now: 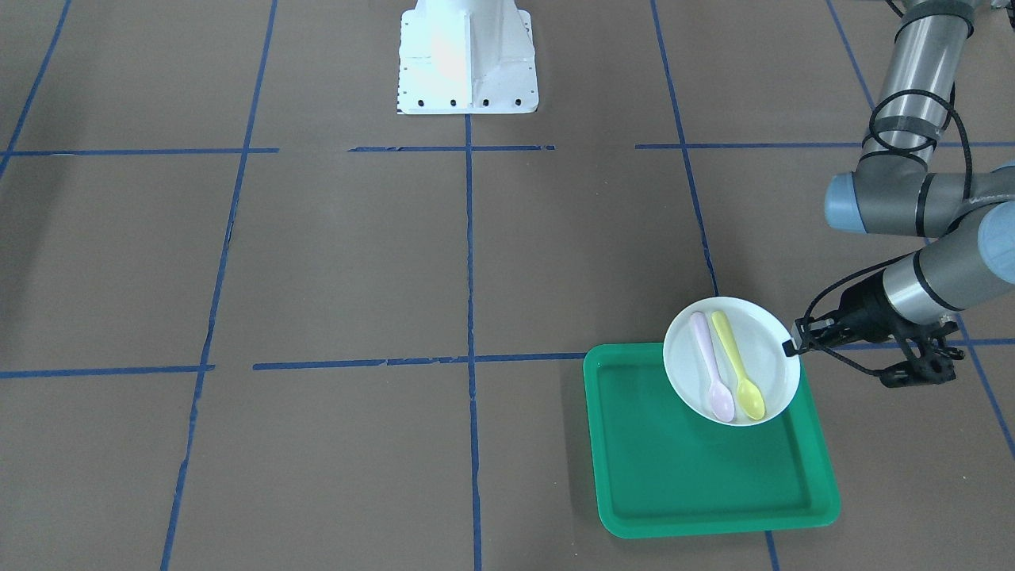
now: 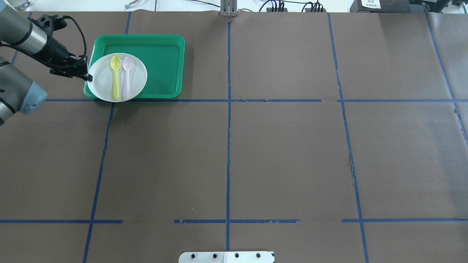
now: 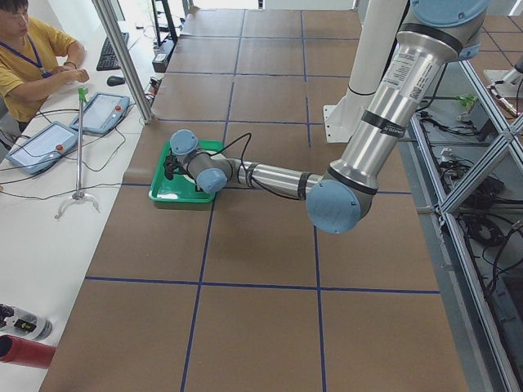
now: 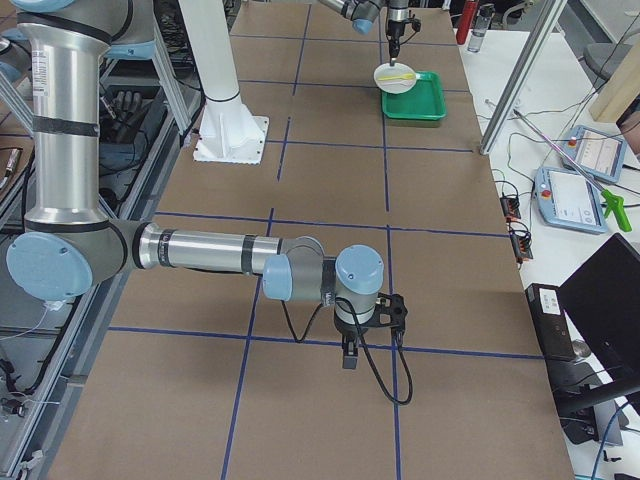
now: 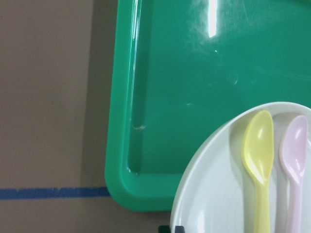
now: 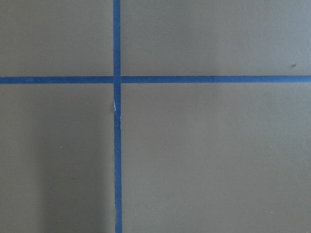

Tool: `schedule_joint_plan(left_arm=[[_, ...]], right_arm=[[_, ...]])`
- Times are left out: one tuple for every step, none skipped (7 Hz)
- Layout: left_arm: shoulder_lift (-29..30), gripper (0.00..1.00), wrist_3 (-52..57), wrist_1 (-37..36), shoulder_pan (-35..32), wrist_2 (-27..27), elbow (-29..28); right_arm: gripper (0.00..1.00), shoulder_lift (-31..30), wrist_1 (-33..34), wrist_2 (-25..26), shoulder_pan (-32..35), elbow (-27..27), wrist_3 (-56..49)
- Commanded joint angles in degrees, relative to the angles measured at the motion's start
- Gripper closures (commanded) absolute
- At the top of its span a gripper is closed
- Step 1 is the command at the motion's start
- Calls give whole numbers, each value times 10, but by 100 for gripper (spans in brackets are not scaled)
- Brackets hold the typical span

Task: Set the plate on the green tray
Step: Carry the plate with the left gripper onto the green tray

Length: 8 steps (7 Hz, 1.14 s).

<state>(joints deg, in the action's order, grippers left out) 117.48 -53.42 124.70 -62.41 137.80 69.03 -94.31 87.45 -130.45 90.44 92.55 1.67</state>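
Observation:
The white plate [image 1: 763,349] carries a yellow spoon [image 1: 739,366] and a pink spoon [image 1: 711,369]. It is held over the near-left corner of the green tray [image 2: 161,54], overlapping the tray's rim; I cannot tell if it touches. My left gripper [image 2: 89,77] is shut on the plate's [image 2: 100,78] left rim. The left wrist view shows the plate [image 5: 218,194] over the tray's corner [image 5: 184,73]. My right gripper [image 4: 348,358] shows only in the exterior right view, far from the tray; I cannot tell if it is open or shut.
The brown table surface [image 2: 285,157] is marked with blue tape lines. The robot's white base [image 1: 468,59] stands at the middle of its near edge. An operator [image 3: 33,57] sits beyond the table edge behind the tray, with tablets beside him.

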Motion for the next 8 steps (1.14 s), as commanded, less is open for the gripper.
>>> schedule_joint_plan(left_arm=[[51,100,-1,18,3,-11,-82],[60,100,-5,44,6,-12,-108],[82,100,-14,46,10,-22,-131],[95,100,-26,63,12,-23,-157],[103,100,-44,83,12,-24,-175],[114,100,-58,93,12,-30,-190],[115,100,-58,102,12,-31,-191],[113,48,-58,120,18,-42,-195]], right_arm=[[0,0,0,0,0,0,-1],[0,0,0,-1,0,0,0],[0,0,0,0,0,1,0],[0,0,0,0,0,0,0],[0,0,0,0,0,0,0],[0,0,0,0,0,0,0],[0,0,0,0,0,0,-1],[0,0,0,-1,0,0,-1]])
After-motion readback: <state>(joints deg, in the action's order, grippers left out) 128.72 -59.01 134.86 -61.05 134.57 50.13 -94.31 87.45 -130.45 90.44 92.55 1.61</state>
